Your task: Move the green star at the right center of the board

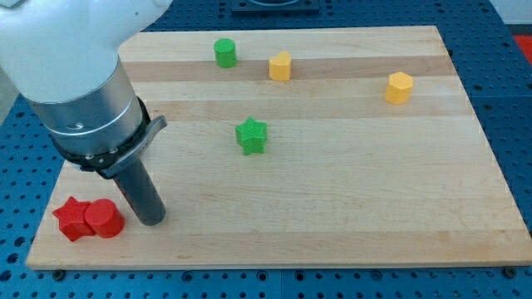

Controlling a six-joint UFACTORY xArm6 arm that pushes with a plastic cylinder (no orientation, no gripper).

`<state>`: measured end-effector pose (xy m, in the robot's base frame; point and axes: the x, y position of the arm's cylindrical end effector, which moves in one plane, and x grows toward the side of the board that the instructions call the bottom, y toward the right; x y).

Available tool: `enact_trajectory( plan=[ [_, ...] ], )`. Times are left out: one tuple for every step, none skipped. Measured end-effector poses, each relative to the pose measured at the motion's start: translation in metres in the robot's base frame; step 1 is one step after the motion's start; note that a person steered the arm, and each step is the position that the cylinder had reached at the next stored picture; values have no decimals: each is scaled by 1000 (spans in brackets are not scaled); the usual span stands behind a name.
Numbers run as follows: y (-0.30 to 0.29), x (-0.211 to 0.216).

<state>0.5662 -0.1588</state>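
The green star [251, 135] lies near the middle of the wooden board [349, 208], a little toward the view's top. My tip [150, 221] rests on the board at the view's lower left, far to the left of and below the star. It stands just right of a red cylinder [103, 219] and a red star [74, 218], which touch each other.
A green cylinder [225, 52] and a yellow block [280, 66] sit near the view's top edge. Another yellow block [399, 87] lies at the upper right. The arm's large grey body [79, 91] covers the board's upper left corner.
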Motion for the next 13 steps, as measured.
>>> enact_trajectory(
  plan=[
    [0, 0],
    [0, -26],
    [0, -62],
    [0, -62],
    [3, -89],
    [9, -119],
    [9, -119],
    [23, -106],
    [41, -87],
    [45, -91],
    [45, -107],
    [45, -107],
    [44, -123]
  ],
)
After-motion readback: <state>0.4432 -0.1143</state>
